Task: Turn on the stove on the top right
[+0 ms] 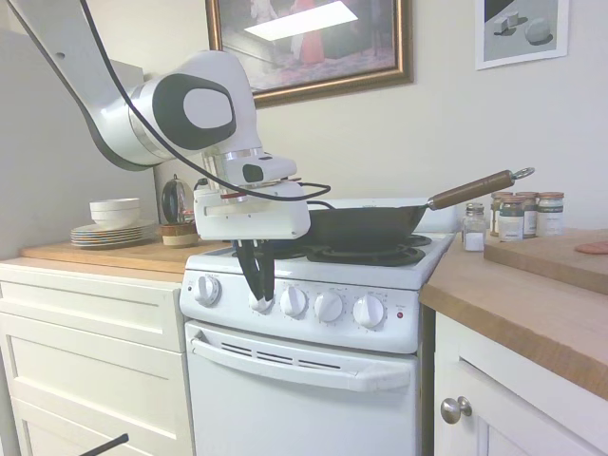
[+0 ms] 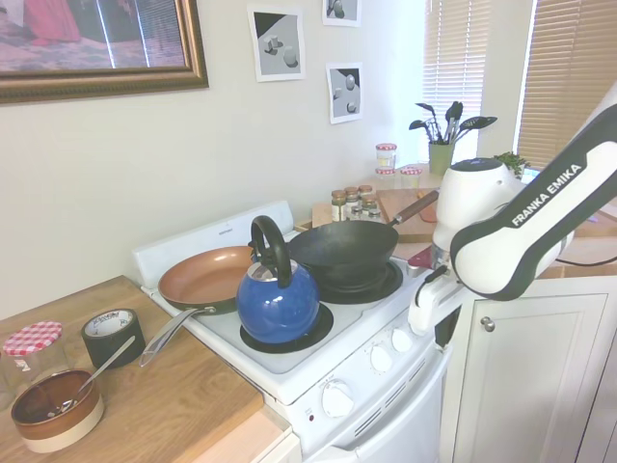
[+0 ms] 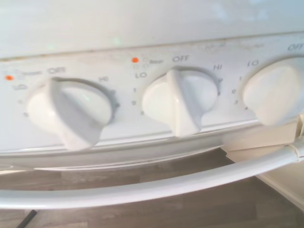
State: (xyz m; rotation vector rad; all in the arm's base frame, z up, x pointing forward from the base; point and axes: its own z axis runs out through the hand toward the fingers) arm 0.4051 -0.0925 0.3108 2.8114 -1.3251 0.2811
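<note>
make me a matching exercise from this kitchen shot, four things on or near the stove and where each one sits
Things:
1. blue kettle
2. black wok
3. copper frying pan
4. gripper

Places:
A. on the back burner next to the spice jars
B. at the second knob from the left on the stove front, in the first exterior view
C. on the front burner, nearest the knobs
D. on the back burner, handle reaching out over the wooden counter

Pairs: 1-C, 2-A, 3-D, 4-B
</note>
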